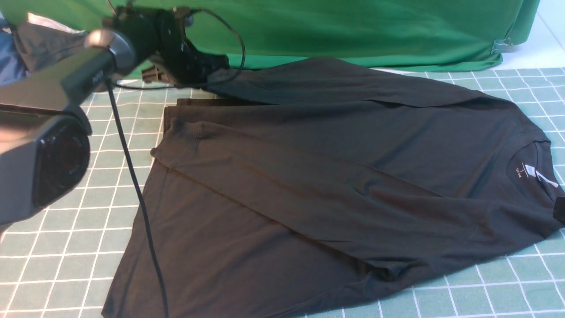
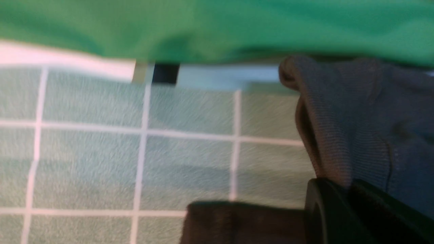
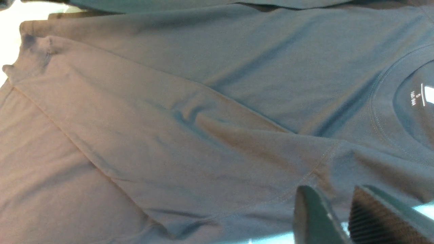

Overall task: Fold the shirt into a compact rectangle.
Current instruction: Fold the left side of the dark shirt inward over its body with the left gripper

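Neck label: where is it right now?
Front view, far right on the robot's right side: the white neck label sits inside the collar of the black shirt.

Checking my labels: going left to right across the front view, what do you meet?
Left arm → folded sleeve's cuff → neck label

We see our left arm (image 1: 53, 84) as a dark grey tube | a silver ring (image 1: 103, 39) caps its joint | a thin black cable (image 1: 132, 176) loops and trails off it | our left gripper (image 1: 207, 66) is matte black | our right gripper (image 3: 334, 203) shows dark fingers (image 3: 312, 217), one pad (image 3: 373, 217) ribbed
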Robot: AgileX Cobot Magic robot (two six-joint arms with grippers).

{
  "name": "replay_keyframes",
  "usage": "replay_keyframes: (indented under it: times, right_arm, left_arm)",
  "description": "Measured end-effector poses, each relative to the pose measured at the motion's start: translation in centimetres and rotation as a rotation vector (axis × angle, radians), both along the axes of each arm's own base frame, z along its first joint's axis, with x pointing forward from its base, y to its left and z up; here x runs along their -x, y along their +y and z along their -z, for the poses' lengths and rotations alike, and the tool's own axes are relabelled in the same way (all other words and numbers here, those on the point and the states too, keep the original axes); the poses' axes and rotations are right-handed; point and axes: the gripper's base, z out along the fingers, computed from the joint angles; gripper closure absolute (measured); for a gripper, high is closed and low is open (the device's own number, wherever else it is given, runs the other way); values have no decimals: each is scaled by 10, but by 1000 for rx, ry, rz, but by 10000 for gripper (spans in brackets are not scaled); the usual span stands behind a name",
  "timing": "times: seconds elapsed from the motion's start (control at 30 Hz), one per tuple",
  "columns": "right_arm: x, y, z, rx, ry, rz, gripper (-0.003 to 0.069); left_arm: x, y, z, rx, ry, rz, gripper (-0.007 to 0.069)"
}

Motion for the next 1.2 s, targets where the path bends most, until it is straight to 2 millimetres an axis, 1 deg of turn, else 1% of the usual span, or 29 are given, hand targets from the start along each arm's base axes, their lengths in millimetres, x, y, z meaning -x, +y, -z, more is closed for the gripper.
replay_keyframes:
  times: [0.17, 0.23, 0.27, 0.3, 0.33, 0.4, 0.47, 0.5, 0.53, 0.6, 0.67, 0.7, 0.8, 0.83, 0.87, 0.93, 0.97, 1.0, 1.07, 1.1, 1.13, 1.17, 1.2]
  right_arm:
    - [0, -1, 0, 30, -6, -2, 496]
    - [-1, -3, -1, 68, -16, -3, 515]
    - [-1, -4, -2, 84, -15, -1, 537]
    - [-1, -4, -3, 89, -19, -2, 550]
    - [-1, -6, -8, 119, -21, 0, 596]
    - [-1, -9, -17, 160, -32, 13, 625]
    - [-3, -13, -30, 200, -42, 39, 638]
    - [-4, -13, -31, 213, -46, 42, 638]
    - [-6, -16, -39, 237, -46, 59, 638]
    - [-10, -18, -49, 275, -47, 77, 638]
    - [-13, -19, -54, 288, -51, 82, 638]
    - [-15, -19, -58, 292, -59, 86, 638]
    - [-17, -18, -63, 275, -82, 98, 638]
    - [-17, -18, -63, 275, -82, 98, 638]
    - [-17, -18, -64, 270, -90, 101, 638]
    - [-17, -18, -65, 266, -97, 102, 638]
    - [-17, -18, -65, 266, -99, 102, 638]
    - [-17, -18, -65, 266, -99, 102, 638]
    - [-17, -18, -65, 265, -98, 102, 638]
    - [-17, -18, -65, 265, -98, 102, 638]
    - [-17, -18, -65, 264, -98, 103, 638]
    - [-17, -18, -65, 262, -98, 102, 638]
    - [-17, -18, -65, 261, -97, 102, 638]
  left_arm:
    - [9, -3, -32, 13, -16, 45, 611]
    - [14, -2, -46, 6, -18, 62, 611]
    - [16, -2, -52, 2, -19, 68, 611]
    - [17, -2, -55, 0, -23, 70, 611]
    - [22, -2, -66, -5, -21, 79, 611]
    - [31, -1, -84, -17, -17, 98, 611]
    - [42, 0, -105, -32, -17, 108, 611]
    - [42, 0, -105, -32, -17, 108, 611]
    - [50, 1, -118, -42, -18, 114, 611]
    - [60, 3, -132, -50, -18, 117, 611]
    - [69, 4, -135, -55, 1, 119, 611]
    - [79, 3, -135, -61, 24, 124, 611]
    - [102, -5, -128, -74, 81, 151, 611]
    - [102, -6, -125, -75, 89, 153, 611]
    - [115, -12, -124, -77, 95, 170, 611]
    - [132, -18, -116, -72, 114, 180, 611]
    - [143, -21, -115, -69, 109, 180, 611]
    - [150, -22, -110, -69, 126, 175, 611]
    - [165, -22, -107, -61, 135, 165, 611]
    - [178, -19, -98, -55, 162, 153, 611]
    - [180, -19, -99, -54, 158, 150, 611]
    - [189, -17, -92, -53, 175, 136, 611]
    - [193, -15, -87, -58, 185, 129, 611]
